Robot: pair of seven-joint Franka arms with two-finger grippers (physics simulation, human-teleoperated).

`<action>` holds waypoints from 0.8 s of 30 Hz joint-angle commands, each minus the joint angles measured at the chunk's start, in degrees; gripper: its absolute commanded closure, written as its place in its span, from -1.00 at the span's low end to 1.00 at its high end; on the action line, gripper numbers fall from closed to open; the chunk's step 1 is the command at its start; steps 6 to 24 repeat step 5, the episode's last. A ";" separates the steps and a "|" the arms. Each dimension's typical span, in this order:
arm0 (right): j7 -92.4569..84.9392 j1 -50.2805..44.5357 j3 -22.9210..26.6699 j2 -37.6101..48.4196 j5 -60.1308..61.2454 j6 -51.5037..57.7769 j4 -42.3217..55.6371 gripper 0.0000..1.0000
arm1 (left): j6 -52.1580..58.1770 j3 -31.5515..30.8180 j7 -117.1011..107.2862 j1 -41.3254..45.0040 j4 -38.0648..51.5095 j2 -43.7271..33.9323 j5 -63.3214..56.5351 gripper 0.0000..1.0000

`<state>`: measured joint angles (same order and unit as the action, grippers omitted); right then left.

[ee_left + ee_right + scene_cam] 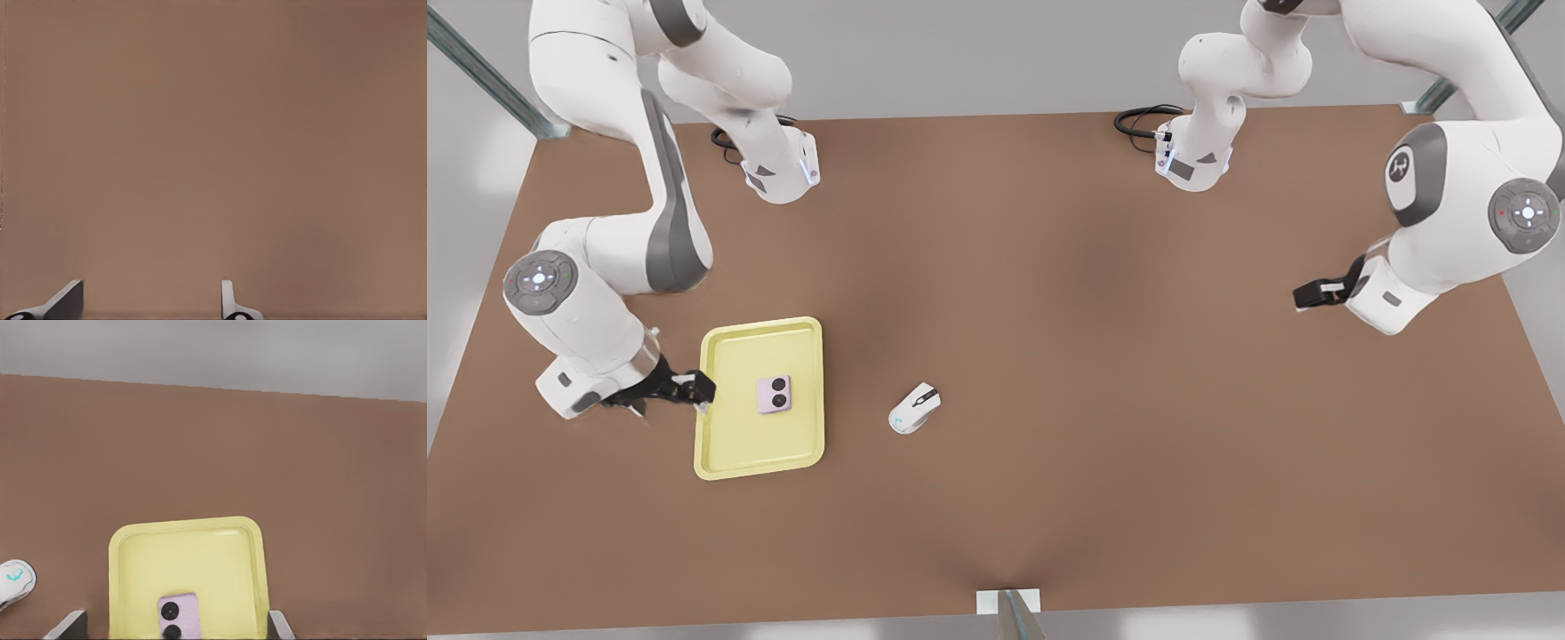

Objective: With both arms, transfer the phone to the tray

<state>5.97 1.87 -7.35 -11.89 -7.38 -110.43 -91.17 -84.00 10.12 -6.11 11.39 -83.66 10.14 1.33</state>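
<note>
Matte brown table; squarish phone in rimmed tray.

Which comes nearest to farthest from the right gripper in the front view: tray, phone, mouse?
Measured from the right gripper, at the tray's edge on the front view's left:
1. tray, its rim right at the fingertips.
2. phone, lying in the tray's middle.
3. mouse, on the table beyond the tray's far side.
</note>
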 commanded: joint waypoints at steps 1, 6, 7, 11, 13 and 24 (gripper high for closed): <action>-9.14 -3.54 4.45 4.34 5.44 15.16 -3.14 -1.00 | 0.32 0.08 0.04 0.12 1.12 0.23 -0.01 -1.00; -6.41 -3.80 4.45 2.06 5.62 16.83 -0.24 -1.00 | 1.29 -0.01 0.04 0.12 1.30 0.32 0.16 -1.00; -6.41 -3.80 4.45 2.06 5.62 16.83 -0.24 -1.00 | 1.29 -0.01 0.04 0.12 1.30 0.32 0.16 -1.00; -6.41 -3.80 4.45 2.06 5.62 16.83 -0.24 -1.00 | 1.29 -0.01 0.04 0.12 1.30 0.32 0.16 -1.00; -6.41 -3.80 4.45 2.06 5.62 16.83 -0.24 -1.00 | 1.29 -0.01 0.04 0.12 1.30 0.32 0.16 -1.00; -6.41 -3.80 4.45 2.06 5.62 16.83 -0.24 -1.00 | 1.29 -0.01 0.04 0.12 1.30 0.32 0.16 -1.00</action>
